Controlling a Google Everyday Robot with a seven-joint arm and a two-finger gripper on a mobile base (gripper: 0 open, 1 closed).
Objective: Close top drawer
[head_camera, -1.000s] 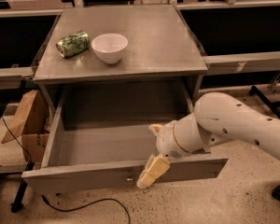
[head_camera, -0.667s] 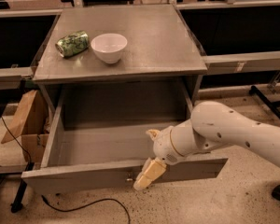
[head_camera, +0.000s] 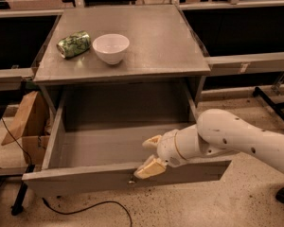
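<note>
The top drawer (head_camera: 85, 179) is a wide, shallow grey drawer pulled far out of the grey cabinet (head_camera: 146, 46). Its inside looks empty. A small round metal knob (head_camera: 131, 179) sits at the centre of its front panel. My gripper (head_camera: 150, 156) is at the drawer's front edge, just right of the knob. One cream fingertip (head_camera: 150, 168) lies against the top of the front panel by the knob; the other (head_camera: 151, 142) points into the drawer. My white arm (head_camera: 241, 141) comes in from the right.
A white bowl (head_camera: 110, 48) and a green can (head_camera: 74, 44) lying on its side rest on the cabinet top. A cardboard box (head_camera: 29, 131) stands left of the drawer. A black cable (head_camera: 85, 207) runs on the speckled floor in front. Dark shelving (head_camera: 236, 30) stands behind and to the right.
My gripper and arm have shifted slightly down, and the fingers have partly closed. The drawer stays pulled out as before.
</note>
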